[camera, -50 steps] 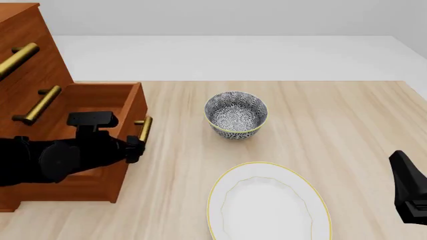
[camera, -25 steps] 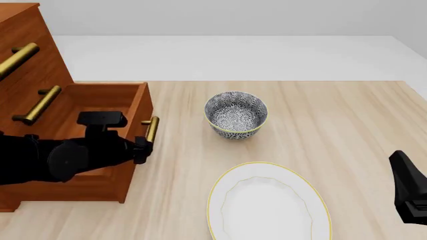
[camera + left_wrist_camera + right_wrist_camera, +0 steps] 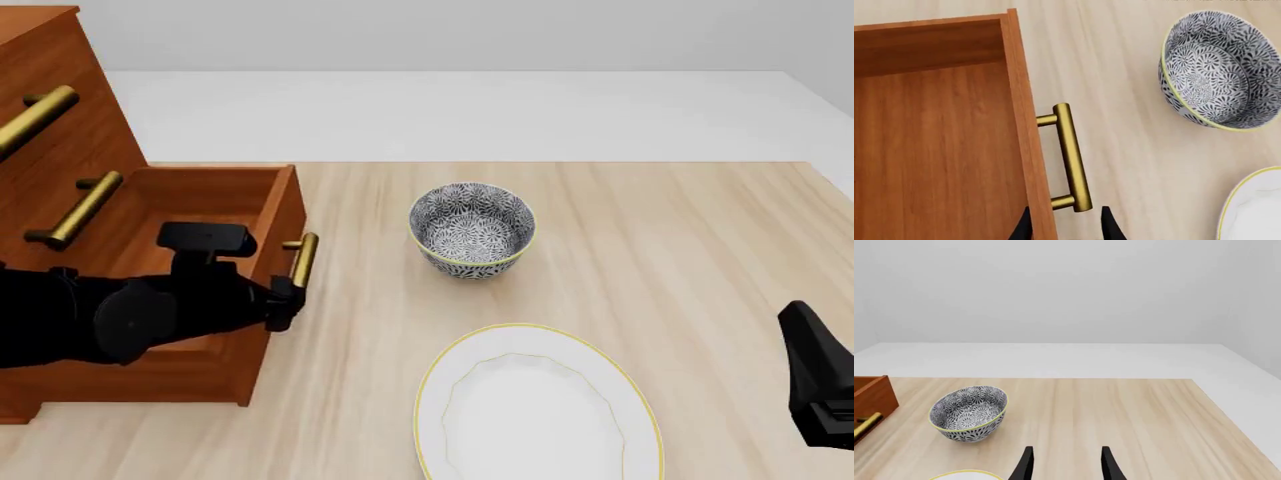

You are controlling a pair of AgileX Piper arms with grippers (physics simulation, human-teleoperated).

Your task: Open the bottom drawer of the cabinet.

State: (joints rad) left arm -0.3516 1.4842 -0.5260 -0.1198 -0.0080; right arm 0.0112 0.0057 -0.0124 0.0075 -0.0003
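The cabinet (image 3: 60, 110) stands at the table's left edge, its two upper drawers closed. Its bottom drawer (image 3: 278, 215) is pulled well out, showing a bare wooden inside (image 3: 934, 150). The drawer's brass bar handle (image 3: 303, 259) (image 3: 1071, 160) faces right. My left gripper (image 3: 284, 297) (image 3: 1064, 229) is open, with its fingers on either side of the near end of the handle. Open with nothing between its fingers, my right gripper (image 3: 1064, 466) (image 3: 801, 330) sits at the table's right edge, far from the cabinet.
A patterned blue-and-white bowl (image 3: 471, 228) (image 3: 969, 412) stands right of the drawer. A white plate (image 3: 538, 415) with a yellow rim lies nearer the front. My left arm (image 3: 120, 320) reaches over the open drawer.
The bottom drawer has slid a little further out to the right, and my left gripper has moved right with the handle. Almost all of that happened before half a second ago. The right arm is still.
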